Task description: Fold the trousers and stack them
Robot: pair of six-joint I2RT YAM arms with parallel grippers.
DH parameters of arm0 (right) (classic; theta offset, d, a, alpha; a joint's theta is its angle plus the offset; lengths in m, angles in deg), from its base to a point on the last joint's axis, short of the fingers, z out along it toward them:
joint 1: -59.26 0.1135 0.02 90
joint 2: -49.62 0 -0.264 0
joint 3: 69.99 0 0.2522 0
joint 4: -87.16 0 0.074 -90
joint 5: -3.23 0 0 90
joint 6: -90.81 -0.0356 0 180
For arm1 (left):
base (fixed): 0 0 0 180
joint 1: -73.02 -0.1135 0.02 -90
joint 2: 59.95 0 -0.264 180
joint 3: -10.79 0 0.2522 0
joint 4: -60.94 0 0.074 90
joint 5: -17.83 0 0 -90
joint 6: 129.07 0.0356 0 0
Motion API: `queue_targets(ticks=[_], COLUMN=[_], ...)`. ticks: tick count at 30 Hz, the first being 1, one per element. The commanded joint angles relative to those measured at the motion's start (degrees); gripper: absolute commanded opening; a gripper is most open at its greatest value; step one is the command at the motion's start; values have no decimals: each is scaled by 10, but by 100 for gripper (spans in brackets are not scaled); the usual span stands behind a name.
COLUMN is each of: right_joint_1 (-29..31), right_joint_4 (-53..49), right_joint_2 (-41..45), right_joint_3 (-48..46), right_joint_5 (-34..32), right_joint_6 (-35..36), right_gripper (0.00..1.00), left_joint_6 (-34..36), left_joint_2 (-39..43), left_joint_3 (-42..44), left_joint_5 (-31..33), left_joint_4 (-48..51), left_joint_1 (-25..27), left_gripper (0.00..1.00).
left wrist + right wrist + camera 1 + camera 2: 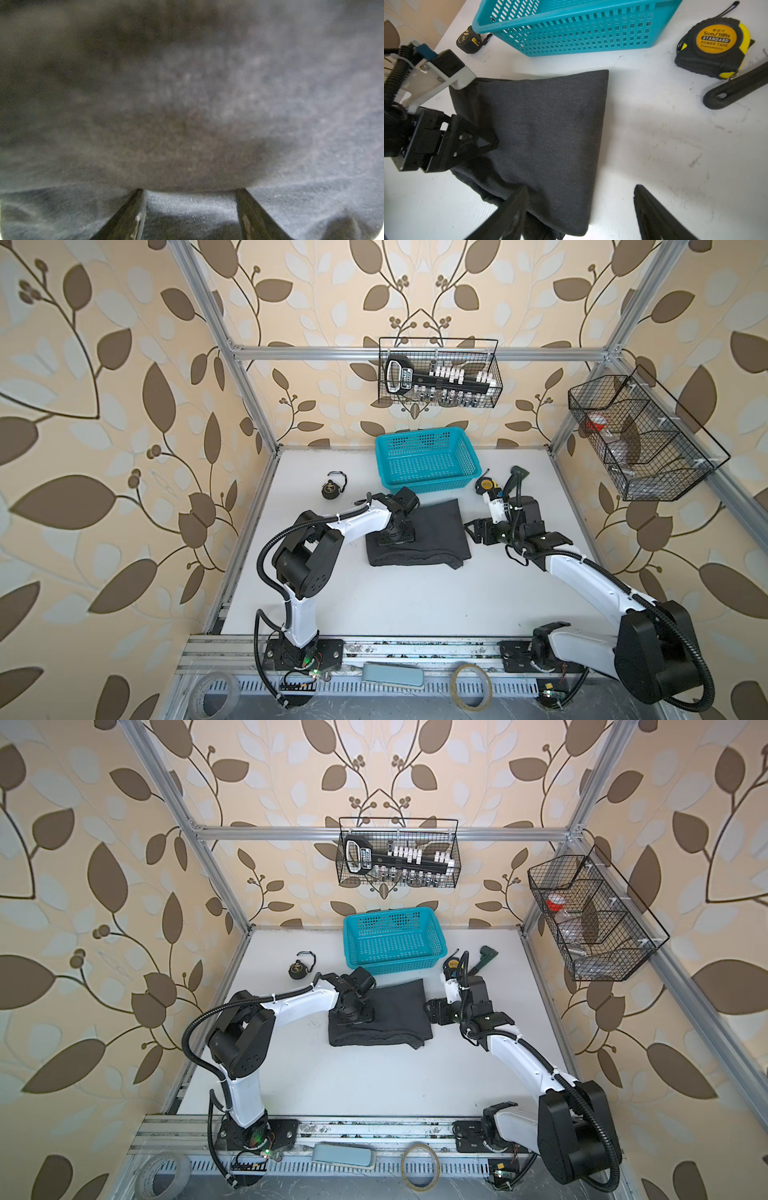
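The trousers point(432, 531) point(399, 1011) lie folded into a dark charcoal rectangle on the white table, just in front of the teal basket point(432, 485) point(395, 965). My left gripper point(395, 537) point(355, 1016) points down onto their left part. It is open, and its fingertips rest on the cloth point(207, 104), which fills the left wrist view. My right gripper point(471, 531) point(430, 1006) is open at the right edge of the trousers point(546, 124). One finger is over the cloth and one over bare table, and nothing is held between them.
A black tape measure point(332, 489) lies at the back left. A yellow-and-black tape measure point(714, 45) and a dark-handled tool point(737, 89) lie right of the basket point(571, 37). Wire baskets point(440, 373) point(640, 439) hang on the walls. Tape rolls point(471, 686) sit by the front rail.
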Motion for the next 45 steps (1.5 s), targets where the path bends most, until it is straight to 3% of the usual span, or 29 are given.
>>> queue_targets(ticks=[1,7,11,12,18,21,24,28,34,36,41,45], right_joint_1=[-1,-1,1,2,2,-1,-5,-10,-16,-15,-16,-15], right_joint_4=[3,8,6,4,-13,-20,-24,-20,-5,0,12,9], right_joint_2=[-4,-5,-4,-3,2,4,3,1,-1,0,6,6], right_joint_3=[2,2,1,1,10,15,22,26,22,21,22,30], right_joint_5=[18,26,28,30,35,39,43,50,68,76,92,98], right_joint_6=[12,9,12,13,27,34,36,34,15,8,-9,-8], right_gripper=[80,80,80,80,80,80,80,80,80,81,81,81], left_joint_6=[43,134,199,213,295,294,230,35,-298,-371,-443,-391], left_joint_2=[6,41,43,45,38,39,44,60,67,44,-4,-50], left_joint_3=[54,99,95,92,39,8,-52,-104,-133,-125,-71,-68], left_joint_5=[64,118,196,178,239,212,140,23,128,100,89,79], left_joint_4=[82,116,145,140,150,151,195,219,228,215,136,131], left_joint_1=[-32,-98,-142,-166,-223,-256,-262,-253,-164,-158,-137,-139], left_gripper=[70,68,67,66,67,68,71,71,73,73,73,72])
